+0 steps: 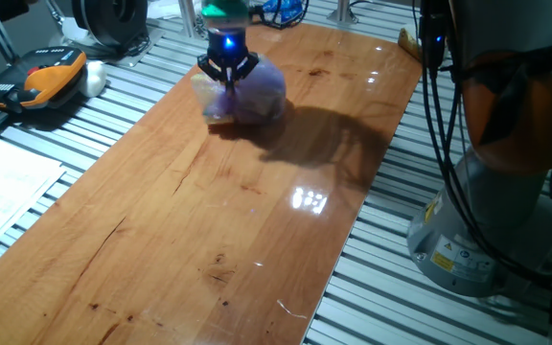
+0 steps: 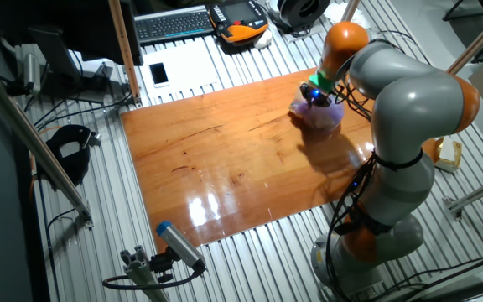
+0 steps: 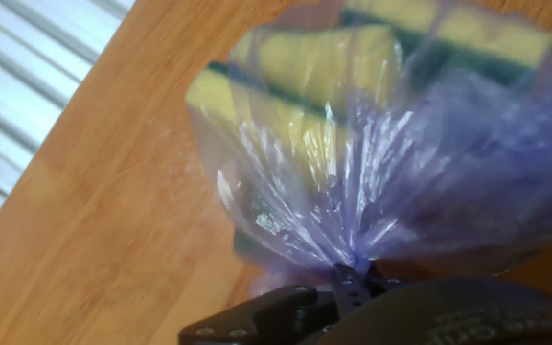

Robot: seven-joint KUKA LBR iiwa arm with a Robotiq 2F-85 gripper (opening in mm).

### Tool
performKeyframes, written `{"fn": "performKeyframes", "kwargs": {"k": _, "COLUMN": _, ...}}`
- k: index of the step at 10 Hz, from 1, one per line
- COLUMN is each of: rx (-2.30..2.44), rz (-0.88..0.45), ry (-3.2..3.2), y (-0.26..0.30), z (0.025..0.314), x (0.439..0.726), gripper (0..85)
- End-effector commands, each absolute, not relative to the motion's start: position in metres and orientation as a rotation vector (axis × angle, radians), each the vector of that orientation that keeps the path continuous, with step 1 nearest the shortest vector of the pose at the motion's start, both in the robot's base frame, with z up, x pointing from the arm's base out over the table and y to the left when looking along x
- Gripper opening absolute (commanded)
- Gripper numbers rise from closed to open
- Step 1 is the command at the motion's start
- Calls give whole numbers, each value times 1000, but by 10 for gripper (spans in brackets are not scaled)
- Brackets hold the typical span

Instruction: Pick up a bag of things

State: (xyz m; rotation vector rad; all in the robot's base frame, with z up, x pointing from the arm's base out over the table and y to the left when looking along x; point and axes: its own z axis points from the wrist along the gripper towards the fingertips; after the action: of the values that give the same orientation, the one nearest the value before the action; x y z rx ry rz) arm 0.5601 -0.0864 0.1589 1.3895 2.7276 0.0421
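The bag of things (image 1: 262,91) is a crinkly translucent purple bag near the far end of the wooden table (image 1: 209,220). In the hand view the bag (image 3: 372,163) fills the frame, with yellow-and-green sponges showing through it. My gripper (image 1: 227,79) stands at the bag's left top side, lit blue. In the hand view the gripper (image 3: 353,278) is shut on the bag's gathered neck. The other fixed view shows the bag (image 2: 325,116) under the gripper (image 2: 315,99) near the table's far right edge. I cannot tell whether the bag's bottom still touches the wood.
An orange-and-black pendant (image 1: 51,77) lies on the slatted metal bench left of the table. A keyboard (image 2: 174,23) and a phone (image 2: 158,74) lie beyond the table's far edge. The arm's grey base (image 1: 487,192) stands at the right.
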Motion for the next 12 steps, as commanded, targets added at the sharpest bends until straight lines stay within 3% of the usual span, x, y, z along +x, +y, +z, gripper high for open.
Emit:
{"fn": "performKeyframes", "kwargs": {"k": 1, "rx": 1385, "rz": 43, "ry": 2743, "y": -83, "z": 167, "x": 559, "gripper": 0}}
{"fn": "performKeyframes", "kwargs": {"k": 12, "rx": 817, "rz": -20, "ry": 2968, "y": -53, "z": 236, "x": 528, "gripper": 0}}
